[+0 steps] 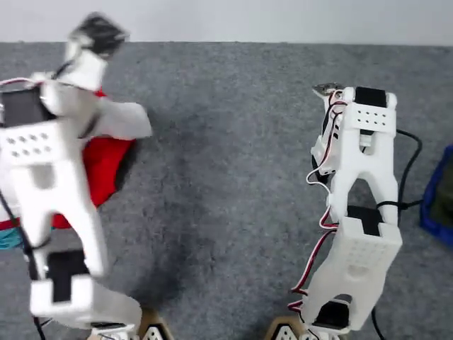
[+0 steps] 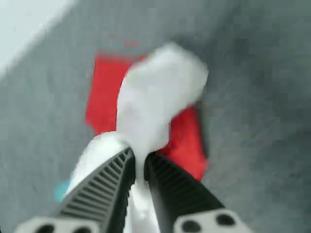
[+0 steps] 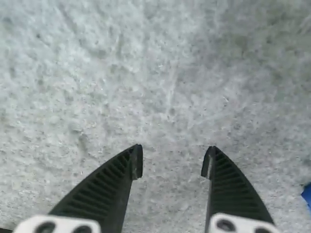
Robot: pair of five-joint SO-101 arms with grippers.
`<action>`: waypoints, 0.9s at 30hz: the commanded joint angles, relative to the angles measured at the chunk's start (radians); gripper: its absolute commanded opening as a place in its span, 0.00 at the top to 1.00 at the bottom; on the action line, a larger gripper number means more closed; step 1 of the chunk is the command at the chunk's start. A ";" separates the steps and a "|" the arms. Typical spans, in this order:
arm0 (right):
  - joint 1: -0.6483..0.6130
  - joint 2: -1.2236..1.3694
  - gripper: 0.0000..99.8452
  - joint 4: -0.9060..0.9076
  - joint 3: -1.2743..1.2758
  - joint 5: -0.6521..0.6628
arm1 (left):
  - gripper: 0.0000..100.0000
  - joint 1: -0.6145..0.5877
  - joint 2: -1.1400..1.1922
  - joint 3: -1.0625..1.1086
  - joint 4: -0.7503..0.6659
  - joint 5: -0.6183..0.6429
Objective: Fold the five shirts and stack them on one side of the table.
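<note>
While the left claw (image 2: 139, 162) is clamped on a white shirt (image 2: 158, 99) hanging above the red shirt (image 2: 104, 97) on the left side of the surface (image 1: 226, 177), the right claw (image 3: 172, 162) hangs with its jaws apart. Moving white away from red seems in hand; the next move calls for letting white go from above, onto the grey surface between the arms.

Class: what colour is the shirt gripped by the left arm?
White shirt; left wrist view shows it best.

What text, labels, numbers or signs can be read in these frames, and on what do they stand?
None legible. The white shirt, red shirt and grey table carry no print; the dark marks on the arm bases are too small to read.
</note>
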 commanded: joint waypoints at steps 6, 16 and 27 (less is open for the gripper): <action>0.001 -0.059 0.79 0.044 -0.005 -0.008 | 0.98 0.577 -0.213 0.097 0.017 0.367; -0.024 -0.068 0.73 0.044 -0.005 -0.005 | 0.68 0.445 -0.201 -0.076 0.023 0.783; -0.357 -0.222 0.70 0.045 0.057 0.035 | 0.68 -0.167 -0.210 0.252 0.020 0.572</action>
